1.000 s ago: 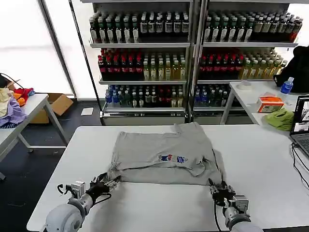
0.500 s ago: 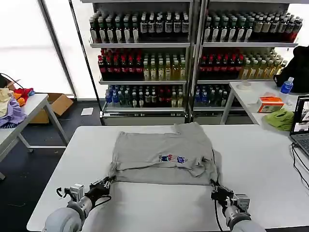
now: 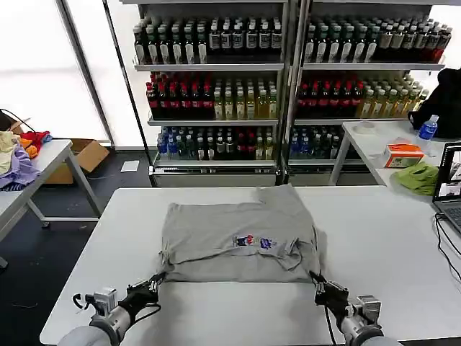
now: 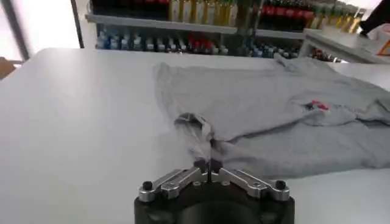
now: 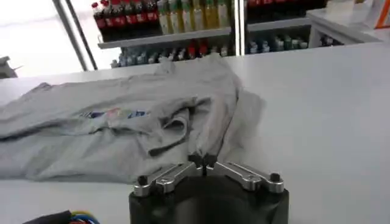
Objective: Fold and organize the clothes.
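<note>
At the near edge of the white table (image 3: 374,245), the left gripper (image 3: 153,285) sits low over the tabletop with its fingers pinched together on the near-left corner of the grey shirt (image 3: 238,234). In the left wrist view the left gripper (image 4: 209,164) shows its two metal fingers meeting at the tips, a small bunched fold of the grey shirt (image 4: 274,115) caught between them, and the cloth rising slightly from the table right at that point. Across from it, the right gripper (image 3: 319,287) is likewise down at the near-right corner of the garment, closed tight on the fabric; in the right wrist view the right gripper (image 5: 203,162) has its fingertips pressed together on a narrow ridge of the grey shirt (image 5: 122,131), with a loose fold lying just beyond.

From the two held corners the shirt spreads away toward the far side of the table, lying mostly flat and folded over on itself, its near hem stretched between the grippers. The small multicoloured chest print (image 3: 255,241) faces up, a little right of the garment's middle. A rumpled layer runs along the right side.

Off to the right stands a second table with a lime-green cloth (image 3: 419,177) and an orange box (image 3: 403,154). Behind the table stand shelves of bottled drinks (image 3: 216,79). To the left, a side table carries a heap of coloured garments (image 3: 16,158).
</note>
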Robot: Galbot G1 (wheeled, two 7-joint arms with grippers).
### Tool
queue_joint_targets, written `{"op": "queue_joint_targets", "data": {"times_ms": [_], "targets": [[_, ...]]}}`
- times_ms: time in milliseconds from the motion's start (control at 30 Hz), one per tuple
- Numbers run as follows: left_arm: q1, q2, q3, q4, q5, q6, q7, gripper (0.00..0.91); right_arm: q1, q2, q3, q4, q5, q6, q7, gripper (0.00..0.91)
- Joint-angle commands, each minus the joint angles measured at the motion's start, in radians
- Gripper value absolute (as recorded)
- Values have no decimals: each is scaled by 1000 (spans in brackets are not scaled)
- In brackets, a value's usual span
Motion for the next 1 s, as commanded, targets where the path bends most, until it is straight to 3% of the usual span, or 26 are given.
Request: {"op": "queue_joint_targets", "data": {"times_ms": [33, 300, 333, 367, 400, 433, 567, 700, 867, 1000], "targets": [[291, -9, -119, -176, 32, 24, -18, 0, -173, -56, 37, 115, 23, -10, -21, 0], [493, -10, -245, -252, 82, 26, -8, 0, -320, -74, 97, 173, -3, -46, -27, 0], [513, -8, -260, -272, 82, 26, -5, 60, -322, -77, 101, 170, -5, -50, -35, 0], [528, -6, -267, -281, 82, 26, 0, 403, -324, -80, 100, 167, -7, -49, -40, 0], [533, -7, -269, -285, 78, 27, -1, 907, -322, -81, 98, 162, -12, -50, -41, 30], [532, -7, -267, -286, 81, 27, -1, 907, -319, -79, 94, 159, -28, -53, -37, 907], [514, -5, -266, -303, 71, 27, 1, 907, -286, -72, 91, 154, -14, -50, -28, 907], [486, 12, -314, -316, 9, 27, -5, 907, -240, -81, 141, 174, 75, -42, -34, 907], [389, 79, -416, -293, -71, 27, 16, 907, -105, -103, 218, 193, 155, -34, -56, 907], [209, 163, -399, -210, -94, 27, 76, 907, 120, -132, 179, 123, 154, -66, -85, 907]]}}
